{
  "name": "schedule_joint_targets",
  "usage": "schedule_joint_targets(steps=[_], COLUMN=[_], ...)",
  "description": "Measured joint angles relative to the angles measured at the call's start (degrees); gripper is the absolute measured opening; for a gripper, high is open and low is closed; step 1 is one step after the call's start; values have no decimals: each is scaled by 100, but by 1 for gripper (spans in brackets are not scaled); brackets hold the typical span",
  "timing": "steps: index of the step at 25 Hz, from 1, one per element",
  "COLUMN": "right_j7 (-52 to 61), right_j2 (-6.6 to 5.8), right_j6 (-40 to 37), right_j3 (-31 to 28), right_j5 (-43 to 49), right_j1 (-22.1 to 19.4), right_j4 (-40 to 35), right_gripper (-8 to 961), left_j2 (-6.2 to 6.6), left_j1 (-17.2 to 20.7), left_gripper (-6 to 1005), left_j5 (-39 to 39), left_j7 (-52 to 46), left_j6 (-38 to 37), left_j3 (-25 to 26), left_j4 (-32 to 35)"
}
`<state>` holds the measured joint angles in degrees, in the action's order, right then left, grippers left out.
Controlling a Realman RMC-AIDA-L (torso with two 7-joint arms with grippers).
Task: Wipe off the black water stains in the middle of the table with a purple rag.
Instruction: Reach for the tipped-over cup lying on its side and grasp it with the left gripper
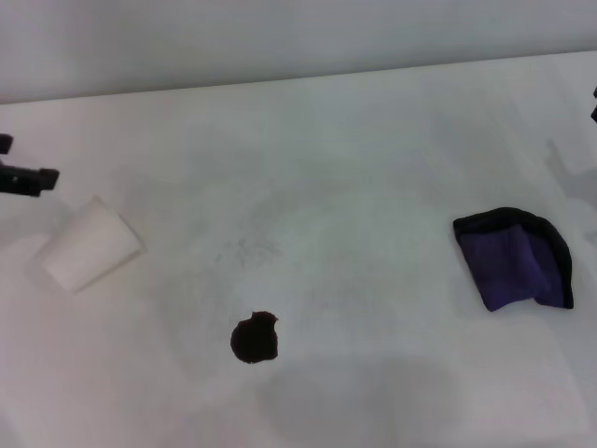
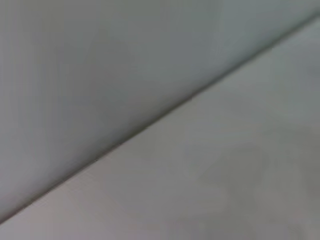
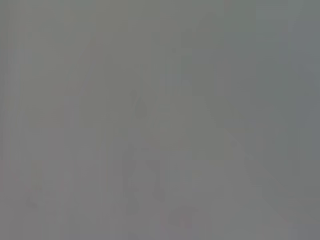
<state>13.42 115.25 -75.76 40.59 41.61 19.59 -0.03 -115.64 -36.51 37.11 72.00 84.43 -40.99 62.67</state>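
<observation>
A small black stain [image 1: 255,338] sits near the front middle of the white counter [image 1: 373,168]. The purple rag [image 1: 516,261] lies far off to its right, alone. A white cup [image 1: 90,245] lies tipped over on the left, near the left gripper [image 1: 23,175]. The gripper is open.

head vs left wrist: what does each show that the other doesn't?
Head only: the black water stains near the table's middle, the purple rag lying to its right, a white paper cup on its side to its left, the left gripper at the left edge, a sliver of the right gripper. Left wrist only: nothing extra. Both: bare table meeting the grey wall.
</observation>
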Motion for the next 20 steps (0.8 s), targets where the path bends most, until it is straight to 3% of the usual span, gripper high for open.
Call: schedule_joint_targets(steps=[4, 7, 16, 20], right_j7=[7, 16, 26, 28], right_j2=[9, 13, 23, 23], right_j6=[-12, -58, -223, -352], right_j3=[9, 10, 18, 19], right_j5=[16, 21, 23, 23], right_j1=[22, 33, 28, 0], right_j4=[50, 112, 333, 423], right_gripper=[855, 855, 855, 855], left_j2=[93, 78, -263, -297], left_j1=[-60, -92, 246, 331], left_gripper=[891, 891, 891, 890], left_j5=[-352, -614, -1171, -1131], left_j7=[-85, -64, 35, 24], left_j6=[578, 788, 348, 254], left_j3=[-155, -207, -878, -986], left_j4=[307, 268, 117, 131])
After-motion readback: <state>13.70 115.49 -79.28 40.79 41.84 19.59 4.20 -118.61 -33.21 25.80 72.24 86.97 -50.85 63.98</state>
